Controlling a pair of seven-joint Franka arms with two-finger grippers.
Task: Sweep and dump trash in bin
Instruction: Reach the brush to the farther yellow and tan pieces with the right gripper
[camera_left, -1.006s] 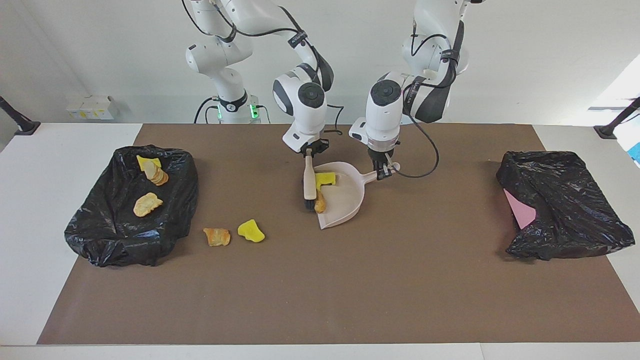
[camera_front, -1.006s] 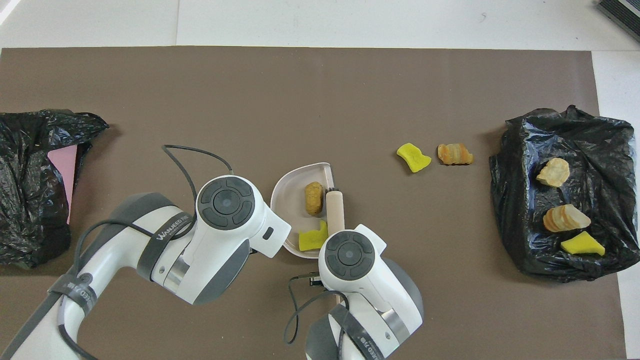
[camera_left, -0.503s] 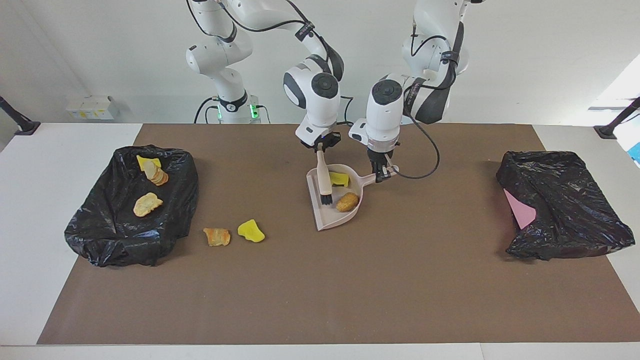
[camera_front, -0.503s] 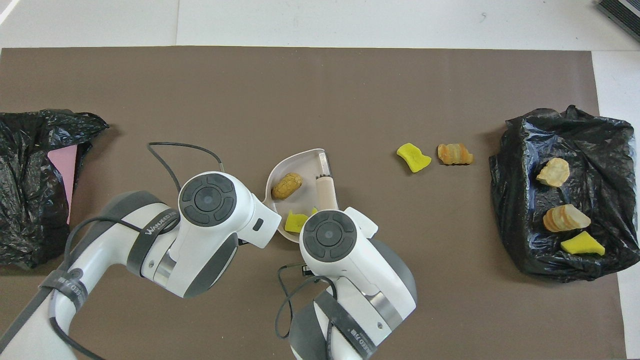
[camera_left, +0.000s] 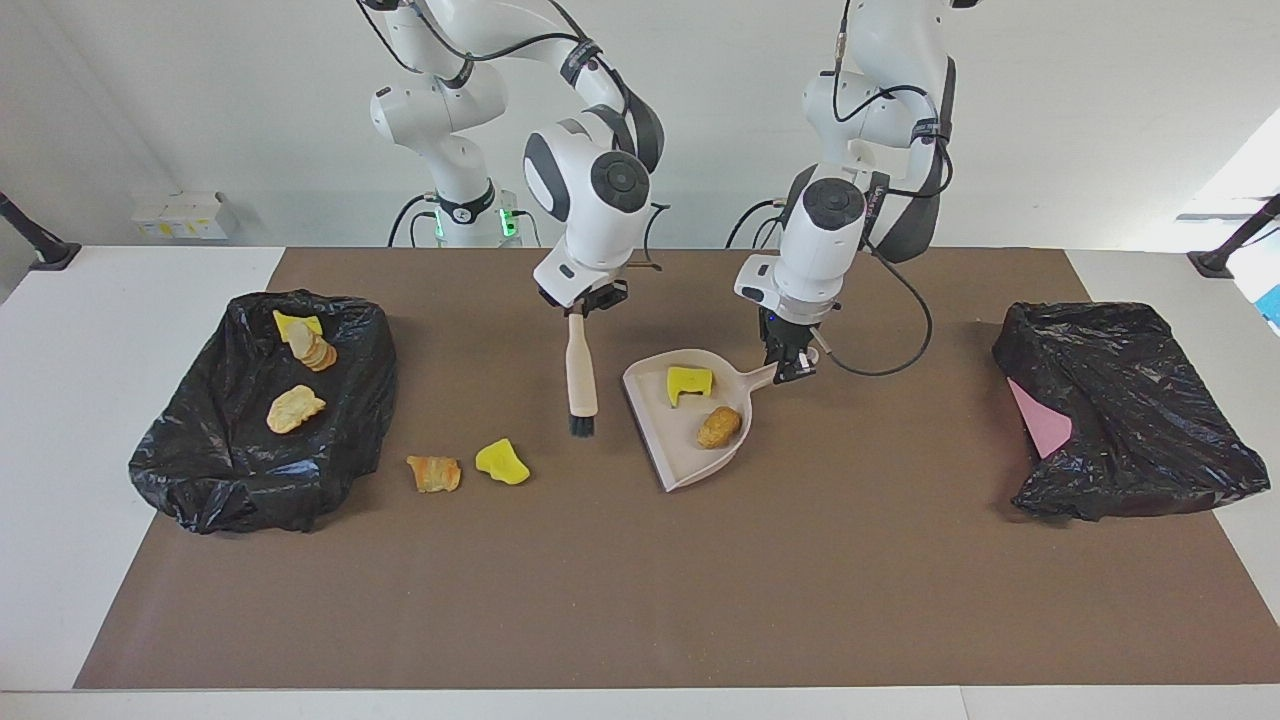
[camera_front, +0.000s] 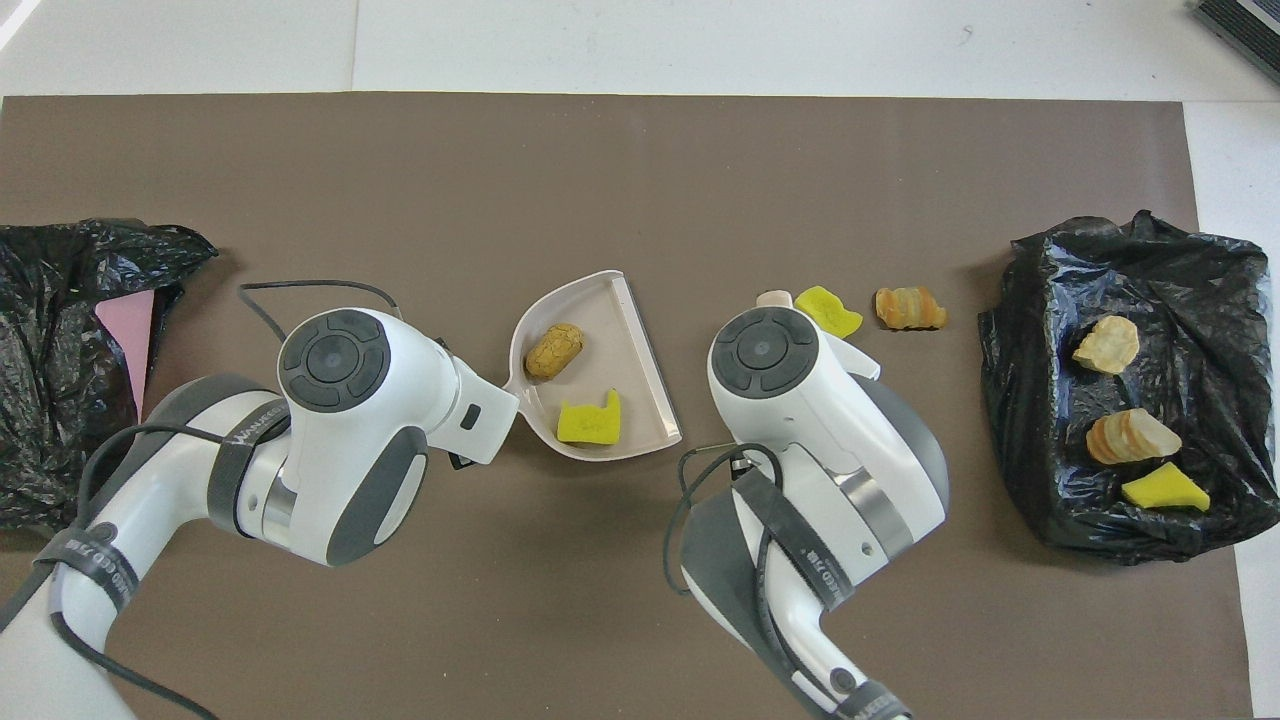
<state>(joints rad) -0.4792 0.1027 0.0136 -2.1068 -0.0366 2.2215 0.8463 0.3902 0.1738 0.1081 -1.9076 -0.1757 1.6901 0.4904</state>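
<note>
Step in hand: two scraps are loaded in the dustpan; two wait on the mat; three lie in the bin. As I judge it, either dump the pan now or sweep the remaining pair first.

Left gripper (camera_left: 790, 362): clamped on the handle of the dustpan (camera_left: 676, 440), mid-counter. Advice: keep the pan level in transit, its open lip raised a touch, since the lip has no wall; tip it only once the lip is over the liner.

Right gripper (camera_left: 583, 303): closed on the handle of the brush (camera_left: 580, 380), which is held out over the mat, bristles pointing away from the arm, beside the pan toward the right arm's end. Advice: set the bristles on the bin side of the loose pair, then stroke toward the lip in short, low passes.

Trash in pan: a yellow chunk (camera_left: 689, 384), blocky, porous, sponge-like; a tan piece (camera_left: 719, 427), rounded, crusty, likely to roll.

Trash on mat: a yellow scrap (camera_left: 501, 462) and a striped orange scrap (camera_left: 434, 473), close together, between the brush and the bin.

Bin (camera_left: 205, 480): black plastic liner, glossy, crumpled, at the right arm's end of the counter; holds three scraps (camera_left: 297, 380).

Second black bag (camera_left: 1130, 420): at the left arm's end, similar crinkled film, something flat and pink showing.

Dustpan: beige smooth plastic, scoop-shaped, curved back wall. Brush: pale handle, dark bristles. Mat (camera_left: 640, 600): brown, matte, flat.
</note>
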